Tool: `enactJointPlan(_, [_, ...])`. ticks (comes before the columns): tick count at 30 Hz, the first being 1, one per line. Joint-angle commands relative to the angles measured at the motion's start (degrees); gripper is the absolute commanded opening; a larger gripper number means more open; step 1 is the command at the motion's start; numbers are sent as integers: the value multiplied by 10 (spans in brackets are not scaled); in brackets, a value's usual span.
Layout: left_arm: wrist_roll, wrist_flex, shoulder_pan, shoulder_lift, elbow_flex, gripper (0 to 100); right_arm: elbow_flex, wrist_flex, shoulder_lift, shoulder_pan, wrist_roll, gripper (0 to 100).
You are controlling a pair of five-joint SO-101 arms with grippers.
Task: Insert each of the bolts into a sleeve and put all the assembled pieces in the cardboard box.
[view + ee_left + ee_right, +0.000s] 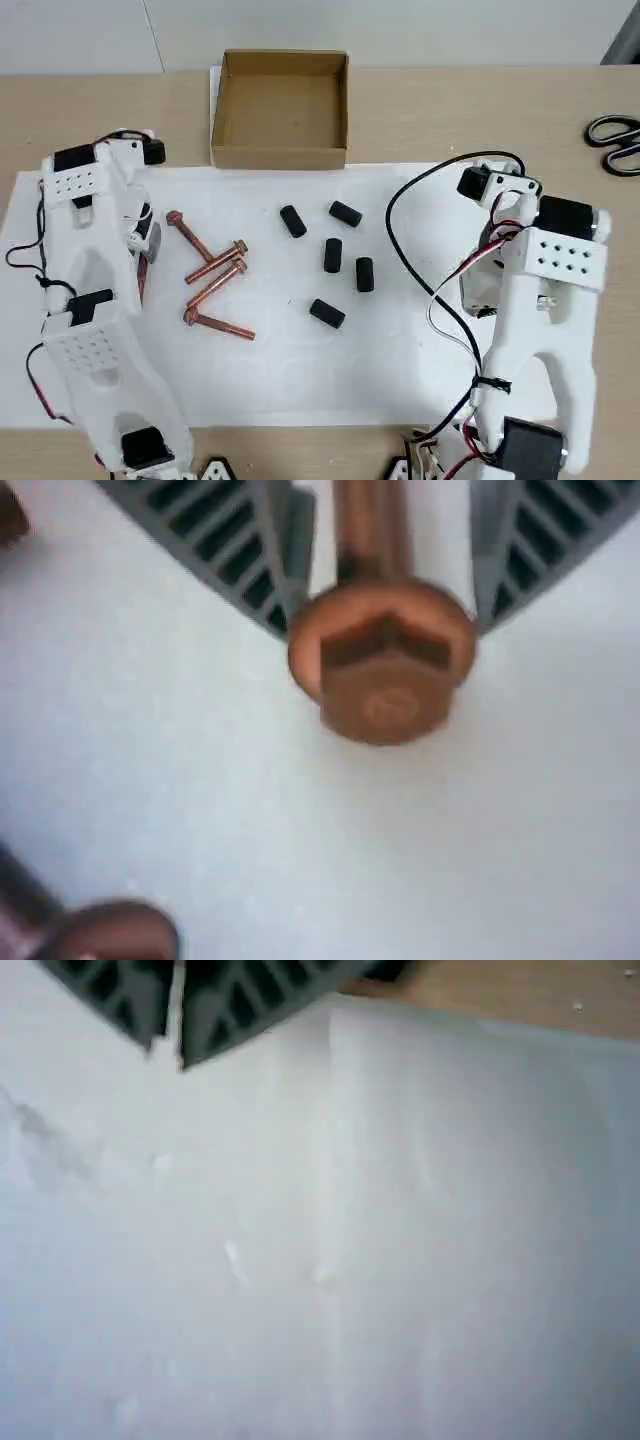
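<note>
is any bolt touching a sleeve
Apart. The high view shows bare paper between every bolt and every sleeve, even the closest pair, a bolt and a sleeve.

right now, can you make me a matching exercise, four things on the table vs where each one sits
Things
1. cardboard box
2. black sleeves
3. loose bolts
4. scissors

Places
A. middle of the white sheet
B. bare table, far right edge
C. left part of the sheet
D. at the sheet's far edge, with nothing inside

Pairs: 1-D, 2-A, 3-C, 4-B
</note>
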Motion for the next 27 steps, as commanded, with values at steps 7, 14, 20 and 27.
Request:
enactJointPlan(7, [0, -8, 1, 50, -23, 105, -27, 0, 0, 4, 3, 4])
enactJointPlan(14, [1, -8, 2, 68, -29, 104, -27, 1, -1, 5, 3, 4])
enactJointPlan(20, [2, 24, 11, 70, -69, 46, -27, 1, 0, 4, 3, 4])
enactJointPlan(27, [2, 55, 55, 68, -80, 6, -27, 1, -2, 5, 3, 4])
